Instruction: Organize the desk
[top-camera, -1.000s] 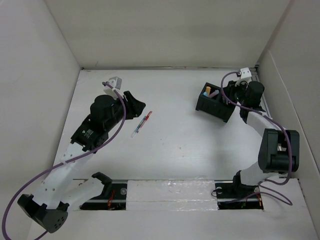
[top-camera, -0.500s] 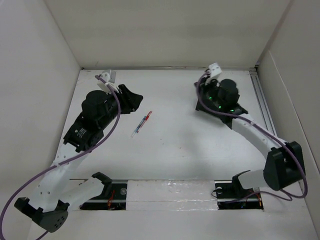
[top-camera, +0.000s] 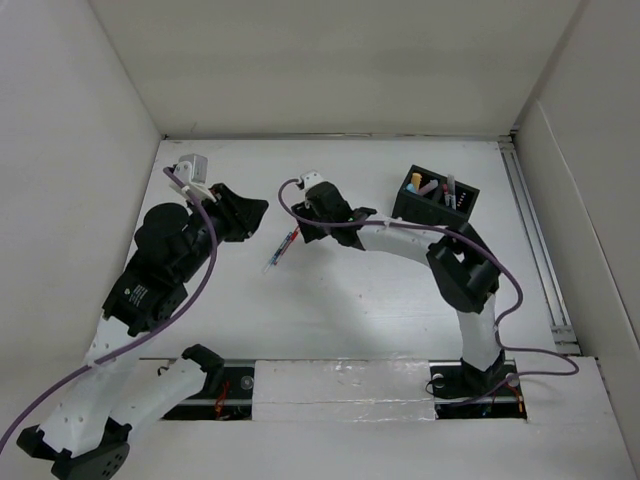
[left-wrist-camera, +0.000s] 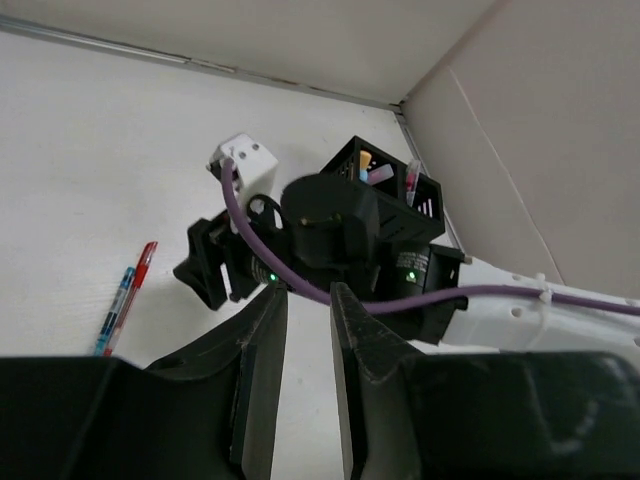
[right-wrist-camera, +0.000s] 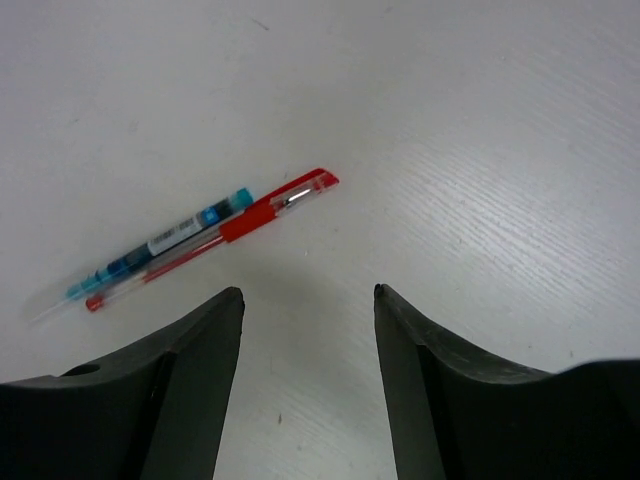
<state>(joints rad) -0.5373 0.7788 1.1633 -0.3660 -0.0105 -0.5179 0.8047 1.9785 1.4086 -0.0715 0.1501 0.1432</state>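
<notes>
Desk (top-camera: 380, 290): flat white matte top under both arms, walled by panels. Red pen (right-wrist-camera: 215, 235) and blue pen (right-wrist-camera: 150, 245) lie touching, side by side, left of centre, well apart from the box (top-camera: 435, 198) (far right, holding several pens). Right gripper (right-wrist-camera: 310, 295) hovers just beside them, fingers spread, empty. Left gripper (left-wrist-camera: 308, 295): fingers near together with a thin gap, seemingly holding nothing. Pens are likely light, stiff, slick and apt to roll; pinch the red barrel mid-length, across it.
</notes>
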